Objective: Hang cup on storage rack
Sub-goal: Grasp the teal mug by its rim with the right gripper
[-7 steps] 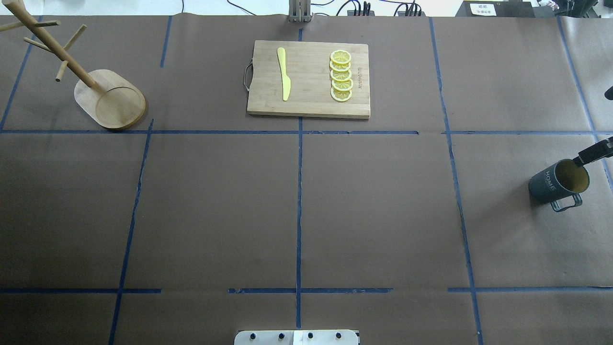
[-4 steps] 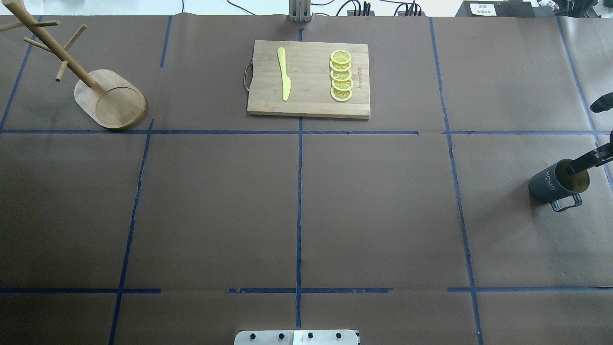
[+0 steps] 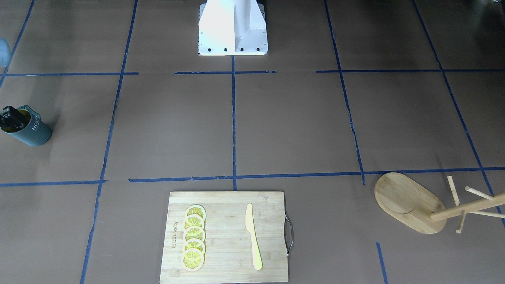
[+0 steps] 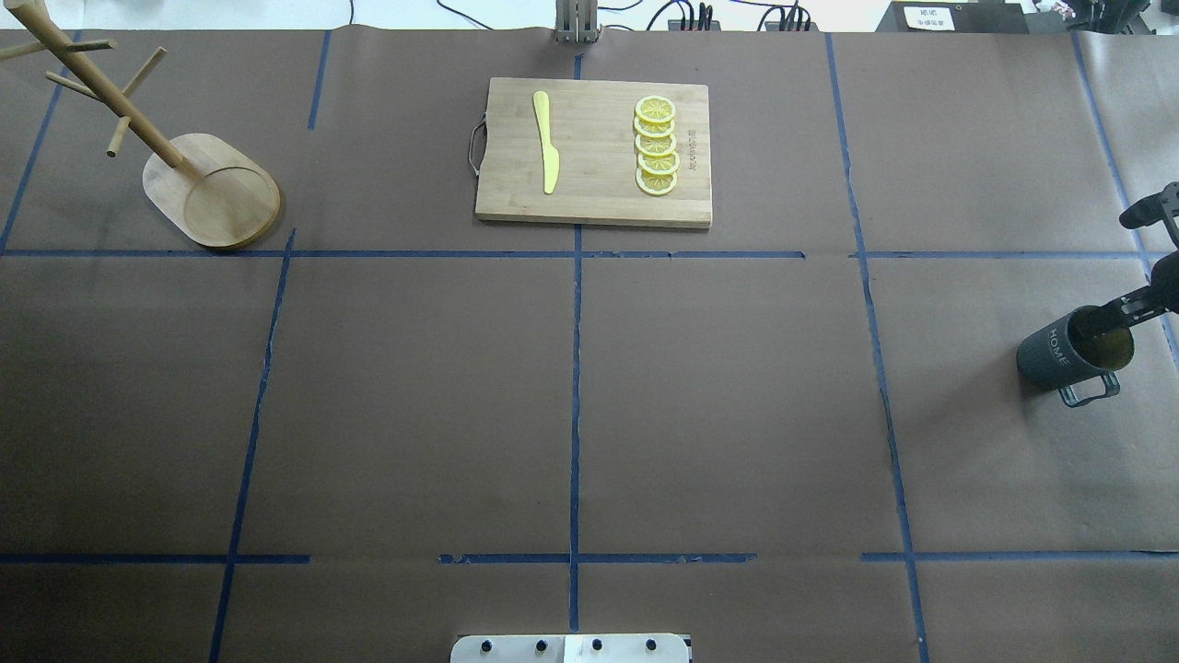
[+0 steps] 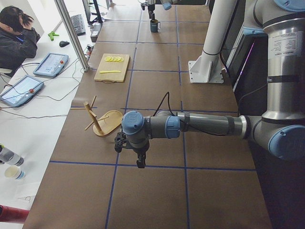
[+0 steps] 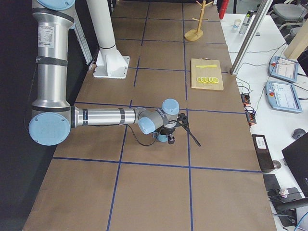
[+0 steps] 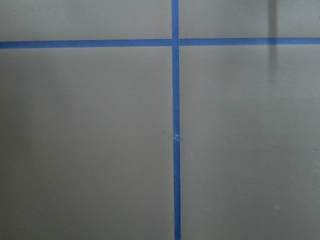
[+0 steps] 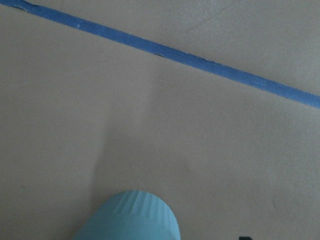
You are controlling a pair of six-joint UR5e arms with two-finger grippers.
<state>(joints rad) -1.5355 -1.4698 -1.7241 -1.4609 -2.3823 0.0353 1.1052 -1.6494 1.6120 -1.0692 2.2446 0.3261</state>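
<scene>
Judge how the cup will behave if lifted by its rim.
The cup stands upright, so it probably won't roll. Its side handle may make it tilt when pinched at the rim. The ribbed wall looks rigid, likely ceramic, so a drop could chip it.

- The tabletop point(image 4: 571, 396) is lying bare and open on the robot's side of the cutting board point(image 4: 594, 152).
- The storage rack point(image 4: 210, 189) is standing well off to the cutting board's left, its post and pegs rising above its flat base.
- The cup point(image 4: 1073, 354) is standing far to the cutting board's right, and the right end effector point(image 4: 1113, 272) is straddling its rim, one finger dipping into its mouth.
- A knife point(image 4: 546, 143) and lemon slices point(image 4: 656, 145) are lying flat on the cutting board.
</scene>
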